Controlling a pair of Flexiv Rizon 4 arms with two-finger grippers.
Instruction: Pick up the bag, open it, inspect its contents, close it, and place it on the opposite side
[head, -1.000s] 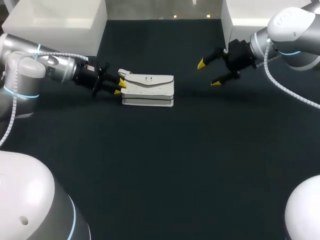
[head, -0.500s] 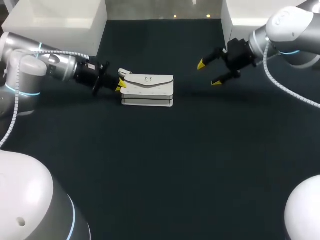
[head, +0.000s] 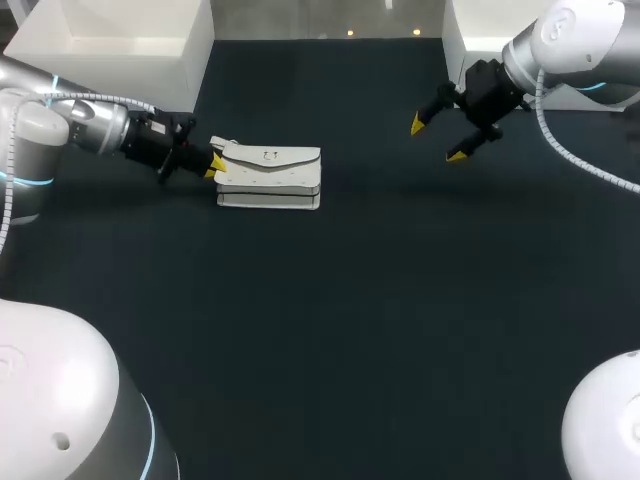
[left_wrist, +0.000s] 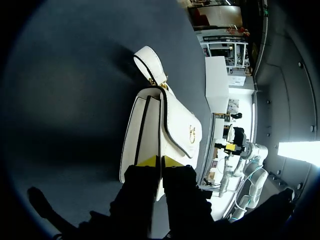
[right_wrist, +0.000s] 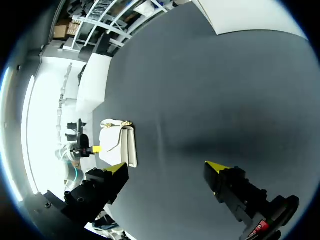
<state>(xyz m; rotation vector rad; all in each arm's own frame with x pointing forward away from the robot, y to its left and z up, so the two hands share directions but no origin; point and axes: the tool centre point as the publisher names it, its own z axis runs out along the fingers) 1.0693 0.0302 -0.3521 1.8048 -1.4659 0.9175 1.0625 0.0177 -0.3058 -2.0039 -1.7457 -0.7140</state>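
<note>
**Head view:** fixed high behind the robot, looking down on the whole dark desk (head: 380, 330), with the arms entering from either side.
**Left wrist view:** sighted along the left pincer (left_wrist: 160, 161), very close to the white handbag (left_wrist: 175, 125) at its tips.
**Right wrist view:** sighted along the right pincer (right_wrist: 167, 167), facing across the desk from well apart.

All three views share the handbag.

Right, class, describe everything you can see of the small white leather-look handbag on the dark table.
The white handbag looks like leather with dark edge trim, a gold clasp on its closed flap and a looped strap at one end. It lies on the dark table, left of centre. The left gripper is shut on its end; nothing else touches it.
</note>
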